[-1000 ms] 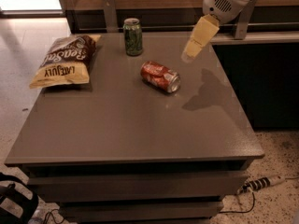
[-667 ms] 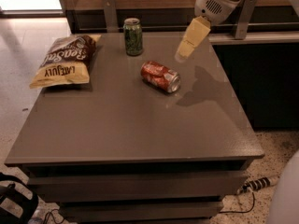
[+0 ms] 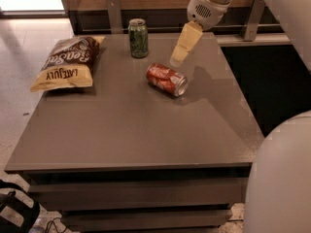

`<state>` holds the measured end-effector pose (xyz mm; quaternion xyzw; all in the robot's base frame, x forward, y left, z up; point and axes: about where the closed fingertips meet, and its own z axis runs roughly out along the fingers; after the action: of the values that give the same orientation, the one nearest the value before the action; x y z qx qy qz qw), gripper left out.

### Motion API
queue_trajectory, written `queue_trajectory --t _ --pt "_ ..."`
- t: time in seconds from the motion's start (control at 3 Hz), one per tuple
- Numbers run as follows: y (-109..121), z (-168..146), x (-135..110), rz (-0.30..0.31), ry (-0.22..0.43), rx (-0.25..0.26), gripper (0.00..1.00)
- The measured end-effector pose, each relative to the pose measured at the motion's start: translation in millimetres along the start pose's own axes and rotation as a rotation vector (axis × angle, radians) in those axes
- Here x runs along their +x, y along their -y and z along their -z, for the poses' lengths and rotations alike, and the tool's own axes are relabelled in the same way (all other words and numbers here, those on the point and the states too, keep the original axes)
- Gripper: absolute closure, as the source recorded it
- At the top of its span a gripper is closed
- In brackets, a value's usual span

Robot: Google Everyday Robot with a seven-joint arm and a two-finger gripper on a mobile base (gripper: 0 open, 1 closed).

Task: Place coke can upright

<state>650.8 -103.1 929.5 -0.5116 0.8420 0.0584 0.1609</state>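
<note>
The coke can, red with white markings and a silver end, lies on its side near the middle of the grey table, its silver end toward the right front. My gripper hangs from the arm at the upper right, its yellowish fingers pointing down and left. Its tip hovers just above and behind the can's right end, not touching it.
A green can stands upright at the table's back edge, left of the gripper. A bag of chips lies at the back left. A dark counter with metal posts runs behind the table. The robot's white body fills the right foreground.
The gripper has moved left and down, from the table's back right toward the red can. The cans and the chip bag have not moved.
</note>
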Motion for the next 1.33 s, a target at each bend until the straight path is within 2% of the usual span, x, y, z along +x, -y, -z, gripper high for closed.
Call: queue_trajectory --t 0.67,1.0,1.33 --pt "-5 -19 -1 -0.098 -0.117 0.019 0.00" --pt "-12 -32 -2 -0.137 -0.162 0.009 0.00" --pt "-17 -41 -9 -0.146 -0.195 0.004 0.00"
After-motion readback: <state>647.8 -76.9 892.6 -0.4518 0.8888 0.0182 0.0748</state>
